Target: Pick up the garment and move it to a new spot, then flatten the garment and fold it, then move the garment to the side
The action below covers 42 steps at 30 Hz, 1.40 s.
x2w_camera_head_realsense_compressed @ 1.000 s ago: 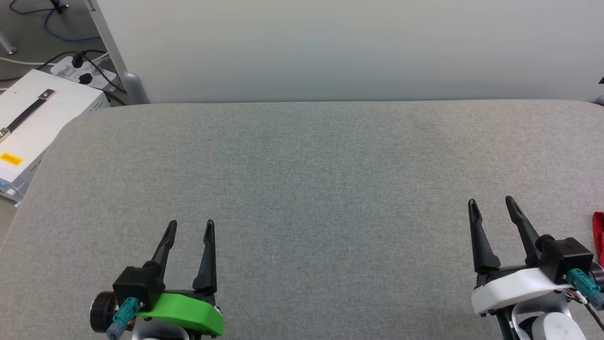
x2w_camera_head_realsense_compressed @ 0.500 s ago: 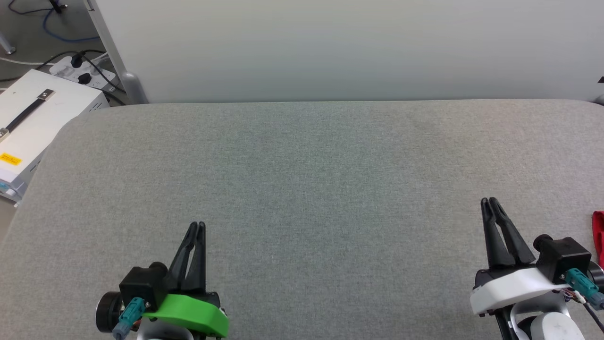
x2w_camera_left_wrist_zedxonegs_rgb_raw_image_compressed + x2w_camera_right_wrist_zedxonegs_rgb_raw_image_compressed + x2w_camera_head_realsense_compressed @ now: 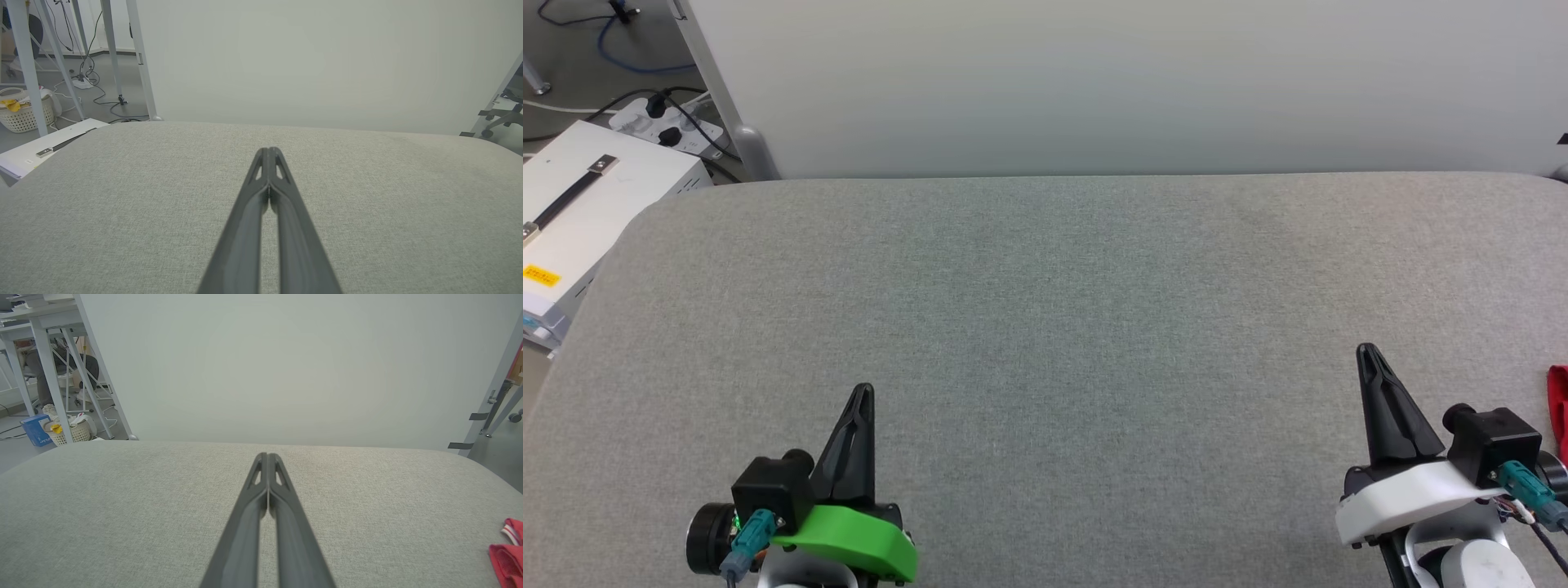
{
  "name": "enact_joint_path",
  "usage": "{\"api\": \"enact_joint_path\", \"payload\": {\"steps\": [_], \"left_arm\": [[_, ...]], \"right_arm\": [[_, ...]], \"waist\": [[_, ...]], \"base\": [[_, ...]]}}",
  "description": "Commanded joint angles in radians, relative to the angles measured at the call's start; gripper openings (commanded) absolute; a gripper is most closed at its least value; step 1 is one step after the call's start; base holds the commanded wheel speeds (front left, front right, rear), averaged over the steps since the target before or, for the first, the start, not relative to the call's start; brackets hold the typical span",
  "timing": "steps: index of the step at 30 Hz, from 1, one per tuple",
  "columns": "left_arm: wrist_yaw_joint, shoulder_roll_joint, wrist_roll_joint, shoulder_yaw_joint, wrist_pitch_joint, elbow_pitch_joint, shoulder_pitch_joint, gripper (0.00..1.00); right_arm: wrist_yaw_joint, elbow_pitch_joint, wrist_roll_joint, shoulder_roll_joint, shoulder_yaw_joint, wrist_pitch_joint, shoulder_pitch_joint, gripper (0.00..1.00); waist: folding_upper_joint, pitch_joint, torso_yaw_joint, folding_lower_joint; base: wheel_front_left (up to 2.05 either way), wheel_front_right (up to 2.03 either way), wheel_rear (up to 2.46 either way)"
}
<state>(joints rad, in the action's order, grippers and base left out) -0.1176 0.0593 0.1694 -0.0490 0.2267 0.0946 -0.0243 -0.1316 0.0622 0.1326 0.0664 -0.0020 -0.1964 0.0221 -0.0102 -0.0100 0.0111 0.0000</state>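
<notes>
A sliver of the red garment [image 3: 1558, 408] peeks in at the right edge of the head view, lying on the grey padded table [image 3: 1045, 310]. In the right wrist view the garment [image 3: 508, 555] shows at the lower right as red cloth with a bit of white-and-red striped trim; the rest of it is cut off. My right gripper [image 3: 1366, 351] hovers just left of it, shut and empty, fingers pressed together [image 3: 267, 457]. My left gripper [image 3: 863, 390] sits at the lower left, far from the garment, likewise shut on nothing [image 3: 269, 151].
A pale wall panel [image 3: 1094, 82] stands along the table's far edge. Left of the table are a white case with a black handle [image 3: 580, 212], a power strip with cables [image 3: 666, 122] and a metal post [image 3: 719, 90]. A pale plastic basket sits on the floor beyond.
Both grippers have gone from wide open to fully shut, with nothing between the fingers. The arms and the garment have stayed where they were.
</notes>
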Motion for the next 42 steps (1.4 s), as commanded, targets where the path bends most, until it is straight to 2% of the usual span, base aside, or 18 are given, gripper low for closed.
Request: {"api": "enact_joint_path", "payload": {"steps": [1,42], "left_arm": [[0.007,-0.001,-0.01,0.005,-0.005,-0.005,0.003,0.0],[0.048,-0.004,-0.069,0.021,-0.088,-0.038,0.011,0.0]], "right_arm": [[0.0,-0.006,-0.013,-0.002,0.0,0.006,-0.003,0.0],[0.0,-0.027,-0.058,-0.007,0.001,0.077,-0.01,0.0]], "waist": [[0.0013,0.0,0.0,0.0],[0.0047,0.004,-0.004,0.0]], "base": [[0.0,0.0,0.0],[0.0,0.0,0.0]]}}
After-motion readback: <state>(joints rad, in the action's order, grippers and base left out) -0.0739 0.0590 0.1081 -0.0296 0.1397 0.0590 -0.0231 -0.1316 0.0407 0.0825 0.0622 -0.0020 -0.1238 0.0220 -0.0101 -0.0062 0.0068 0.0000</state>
